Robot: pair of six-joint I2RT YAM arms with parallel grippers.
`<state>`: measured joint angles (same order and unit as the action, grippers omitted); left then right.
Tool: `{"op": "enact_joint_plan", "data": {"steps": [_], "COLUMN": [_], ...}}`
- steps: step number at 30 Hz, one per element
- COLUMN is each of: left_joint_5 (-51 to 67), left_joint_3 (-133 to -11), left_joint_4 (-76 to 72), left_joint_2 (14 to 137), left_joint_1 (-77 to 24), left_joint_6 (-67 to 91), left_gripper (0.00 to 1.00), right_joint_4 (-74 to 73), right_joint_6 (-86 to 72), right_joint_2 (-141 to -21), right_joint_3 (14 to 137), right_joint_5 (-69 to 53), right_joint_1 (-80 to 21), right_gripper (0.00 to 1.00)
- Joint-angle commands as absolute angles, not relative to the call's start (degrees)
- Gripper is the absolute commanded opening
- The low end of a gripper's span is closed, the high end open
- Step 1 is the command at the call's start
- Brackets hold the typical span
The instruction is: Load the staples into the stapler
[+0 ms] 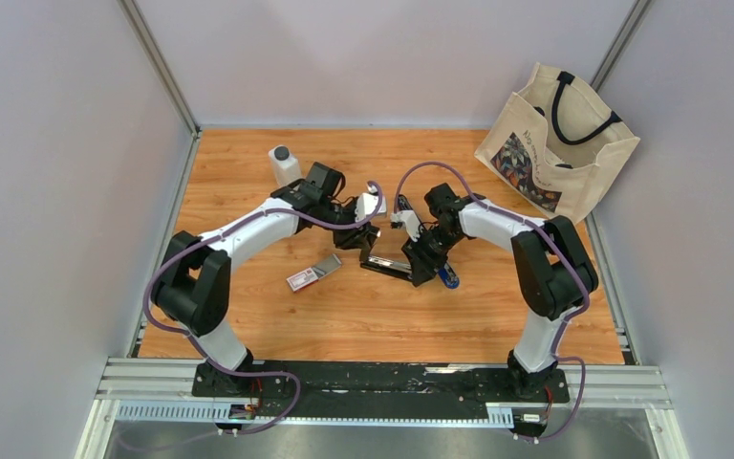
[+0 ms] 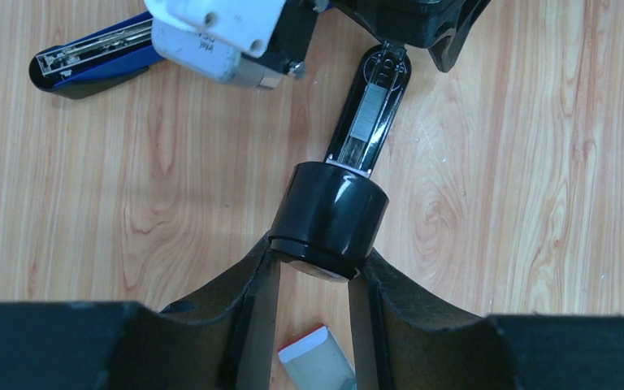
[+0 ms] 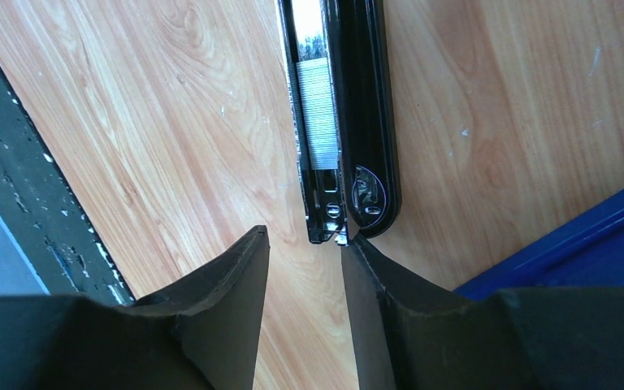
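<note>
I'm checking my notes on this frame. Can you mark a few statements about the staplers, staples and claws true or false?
A strip of staples lies in the open channel of the black stapler. True.
The left claw is shut on the blue stapler. False: it grips the black stapler's raised end.
The right claw stands open. True.
The staples box sits inside the tote bag. False: it lies on the table, near the left arm.

Staples box (image 2: 317, 366) — partly off-frame
</note>
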<state>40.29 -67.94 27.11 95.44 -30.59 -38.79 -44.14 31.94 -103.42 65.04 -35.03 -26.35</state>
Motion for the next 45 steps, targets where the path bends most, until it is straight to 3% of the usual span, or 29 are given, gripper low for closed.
{"op": "enact_joint_plan", "data": {"steps": [1, 30, 45], "left_joint_5": [37.5, 26.2, 26.5], "left_joint_3": [-67.1, -68.1, -68.3], "left_joint_4": [28.2, 31.6, 33.5], "left_joint_2": [96.6, 102.0, 101.7], "left_joint_1": [-32.4, -41.2, -41.7], "left_joint_6": [-36.4, -39.5, -39.5], "left_gripper": [0.00, 0.02, 0.39], "right_joint_4": [-44.0, -44.3, -43.9], "right_joint_6": [30.1, 29.1, 29.1], "right_joint_2": [-104.6, -99.0, -88.8], "right_joint_3": [66.9, 67.7, 66.0], "right_joint_5": [-38.1, -37.5, -32.2], "right_joint_1": [-26.4, -25.6, -22.4], "right_gripper": [0.45, 0.44, 0.48]}}
